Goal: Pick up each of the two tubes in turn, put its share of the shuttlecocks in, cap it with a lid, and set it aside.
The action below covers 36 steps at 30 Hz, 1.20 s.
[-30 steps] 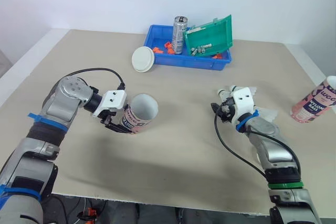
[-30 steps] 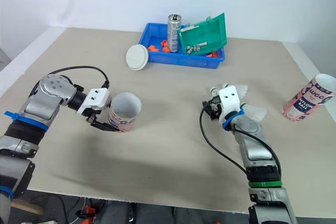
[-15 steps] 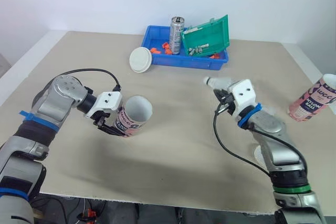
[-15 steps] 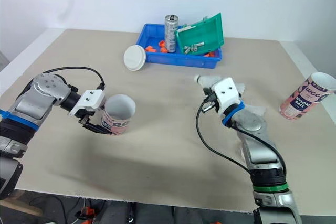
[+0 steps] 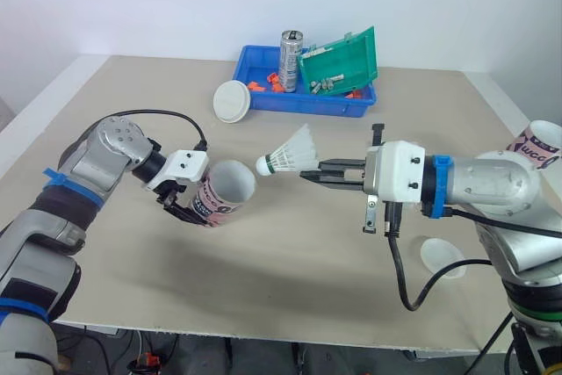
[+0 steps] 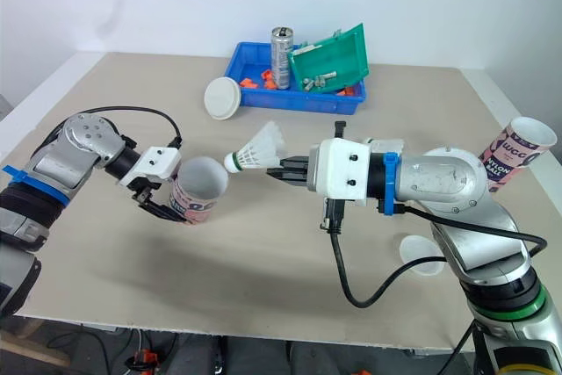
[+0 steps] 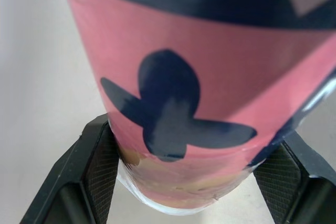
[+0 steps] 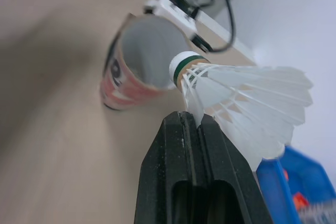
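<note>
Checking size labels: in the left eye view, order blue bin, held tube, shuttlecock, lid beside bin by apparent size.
1. blue bin
2. tube
3. shuttlecock and lid look alike; the shuttlecock is raised nearer the camera, so unranked.

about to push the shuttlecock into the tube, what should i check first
1. Grip on the white feather shuttlecock: ok, the right end effector is shut on its feathers.
2. Hold on the pink cardboard tube: ok, the left end effector clamps its base from both sides.
3. Tube mouth facing the shuttlecock: ok, it tilts open toward it.
4. Cork end leading: ok, it points at the mouth, just outside the rim.
5. Tube free inside: cannot tell, its bottom is hidden.
6. Lid on hand: ok, a white round lid lies on the beige table by the right arm.
</note>
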Each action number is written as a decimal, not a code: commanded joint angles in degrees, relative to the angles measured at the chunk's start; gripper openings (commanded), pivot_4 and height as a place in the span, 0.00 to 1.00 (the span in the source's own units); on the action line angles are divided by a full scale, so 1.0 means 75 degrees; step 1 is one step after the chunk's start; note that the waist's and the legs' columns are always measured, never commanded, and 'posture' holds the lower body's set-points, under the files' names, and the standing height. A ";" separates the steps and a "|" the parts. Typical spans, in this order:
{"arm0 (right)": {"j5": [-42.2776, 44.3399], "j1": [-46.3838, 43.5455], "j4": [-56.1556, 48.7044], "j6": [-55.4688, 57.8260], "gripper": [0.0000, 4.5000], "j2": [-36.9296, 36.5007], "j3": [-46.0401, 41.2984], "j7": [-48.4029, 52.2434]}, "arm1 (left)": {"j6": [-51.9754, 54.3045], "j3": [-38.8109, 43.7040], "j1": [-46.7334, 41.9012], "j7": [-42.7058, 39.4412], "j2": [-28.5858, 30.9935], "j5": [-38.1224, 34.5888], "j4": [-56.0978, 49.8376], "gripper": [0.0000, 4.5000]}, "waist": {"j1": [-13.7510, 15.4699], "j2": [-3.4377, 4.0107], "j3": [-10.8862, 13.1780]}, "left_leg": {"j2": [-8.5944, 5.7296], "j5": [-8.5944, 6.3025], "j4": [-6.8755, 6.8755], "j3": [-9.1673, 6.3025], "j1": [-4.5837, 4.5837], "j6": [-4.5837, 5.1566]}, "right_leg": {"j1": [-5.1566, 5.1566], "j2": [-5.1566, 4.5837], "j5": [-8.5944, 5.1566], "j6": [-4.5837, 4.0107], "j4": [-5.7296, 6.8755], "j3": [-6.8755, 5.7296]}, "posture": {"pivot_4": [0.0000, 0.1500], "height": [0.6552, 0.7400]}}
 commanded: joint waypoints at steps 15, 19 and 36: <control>-0.1183 -0.1471 0.1341 -0.0771 0.40 0.1030 0.1466 0.0856 | -0.0185 -0.0894 -0.0877 0.0009 -0.0110 -0.0067 0.0561 0.75 | 0.0015 0.0000 0.0002 | 0.0000 0.0000 -0.0004 0.0003 -0.0023 0.0000 | -0.0020 0.0003 -0.0008 0.0004 0.0002 0.0001 | 1.00 0.60; -0.0501 -0.1422 0.1076 -0.0423 0.60 0.1054 0.1017 0.0992 | -0.0128 -0.0926 -0.0941 0.0009 -0.0182 -0.0125 0.0509 0.75 | 0.0038 -0.0001 0.0003 | -0.0001 0.0000 -0.0003 0.0001 -0.0028 0.0000 | -0.0018 0.0002 -0.0013 0.0011 0.0001 0.0000 | 1.00 0.60; 0.0907 0.4641 0.0322 0.1520 0.60 0.0496 -0.5359 -0.1482 | -0.0089 -0.0884 -0.0634 0.0009 0.0122 -0.0158 0.0266 0.75 | 0.0152 -0.0015 0.0004 | -0.0008 -0.0009 -0.0026 -0.0013 -0.0033 -0.0003 | -0.0016 0.0005 -0.0027 0.0046 0.0002 -0.0006 | 1.00 0.60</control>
